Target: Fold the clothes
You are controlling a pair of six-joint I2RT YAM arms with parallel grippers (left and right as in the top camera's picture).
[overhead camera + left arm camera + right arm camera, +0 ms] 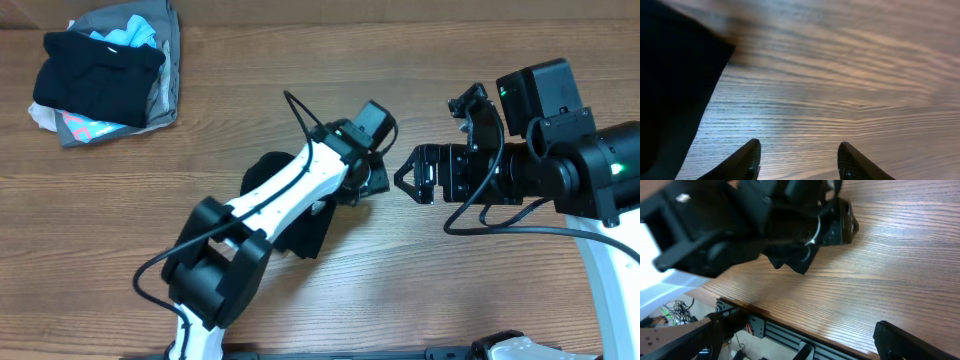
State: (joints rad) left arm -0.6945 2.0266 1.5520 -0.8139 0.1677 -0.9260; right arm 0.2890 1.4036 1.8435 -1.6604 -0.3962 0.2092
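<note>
The black T-shirt lies bunched on the wooden table, mostly hidden under my left arm. In the left wrist view its dark fabric fills the left side. My left gripper is just right of the shirt; its fingers are open and empty over bare wood. My right gripper is open and empty, facing the left gripper from the right, a short gap apart. In the right wrist view its fingers are spread wide, with the left arm and a fold of the shirt ahead.
A heap of mixed black, grey, light-blue and pink garments sits at the far left corner. The table's front edge with a metal rail shows in the right wrist view.
</note>
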